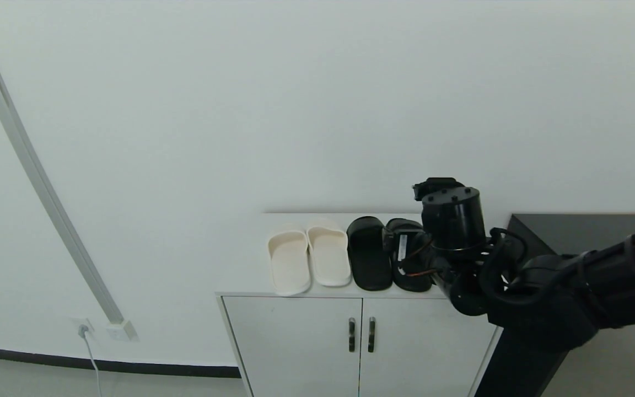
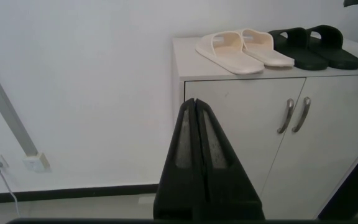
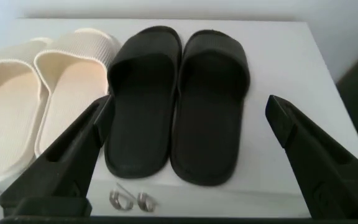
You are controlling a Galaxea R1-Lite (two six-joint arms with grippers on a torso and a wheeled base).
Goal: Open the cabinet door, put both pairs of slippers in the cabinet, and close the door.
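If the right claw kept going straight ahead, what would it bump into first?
Probably the black slippers on the cabinet top: the open right gripper points at the pair, one finger toward each side, though depth is unclear.

cabinet doors [image 1: 317, 353] shut — inside barred, wall [image 1: 317, 110] close behind slippers [image 1: 367, 256]

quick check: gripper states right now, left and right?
Left gripper: jaws closed, holding nothing.
Right gripper: jaws open, empty, poised over the black slippers.
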